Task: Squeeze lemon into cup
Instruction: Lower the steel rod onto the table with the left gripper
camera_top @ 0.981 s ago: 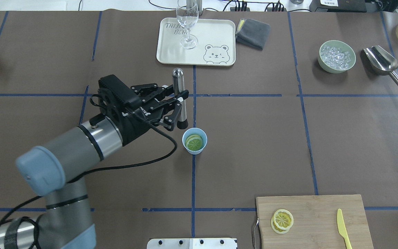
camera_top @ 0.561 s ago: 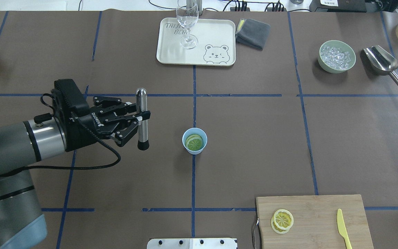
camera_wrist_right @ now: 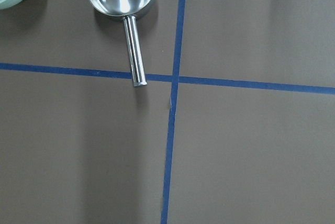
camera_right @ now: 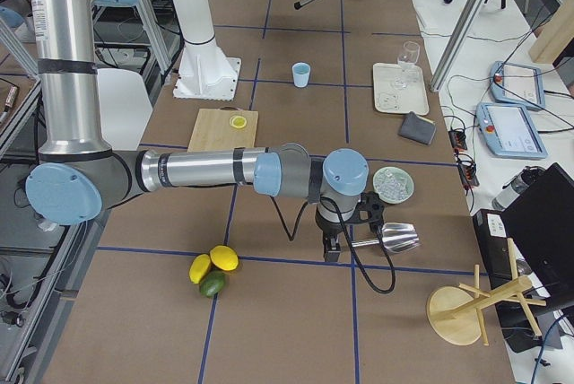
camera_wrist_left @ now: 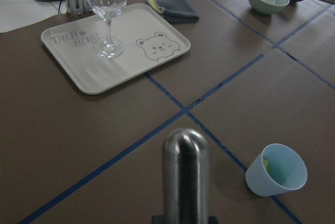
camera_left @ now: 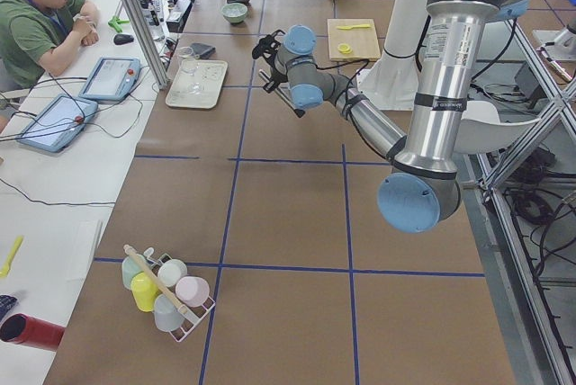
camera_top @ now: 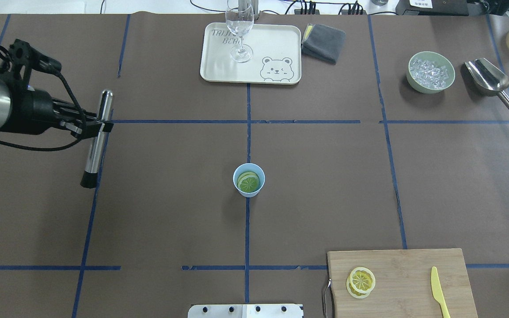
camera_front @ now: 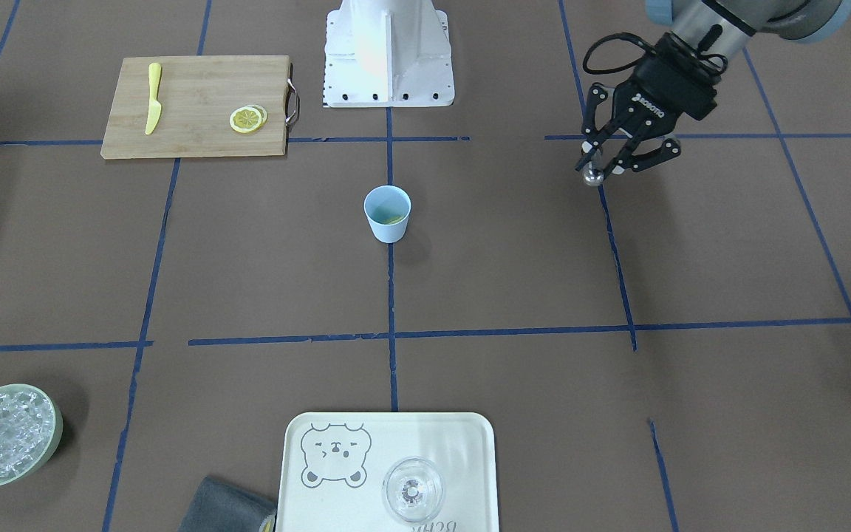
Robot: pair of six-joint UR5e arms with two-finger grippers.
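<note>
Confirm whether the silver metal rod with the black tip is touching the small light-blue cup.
Apart. Overhead view: the silver metal rod, clamped in the left gripper, is far left of the light-blue cup, brown table between.

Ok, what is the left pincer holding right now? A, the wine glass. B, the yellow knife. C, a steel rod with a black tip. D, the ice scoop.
C: the left pincer is shut around the steel rod, well to the left of the cup.

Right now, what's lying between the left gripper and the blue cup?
Nothing. The overhead view shows only bare table and blue tape lines between the left gripper, holding a metal muddler, and the cup.
</note>
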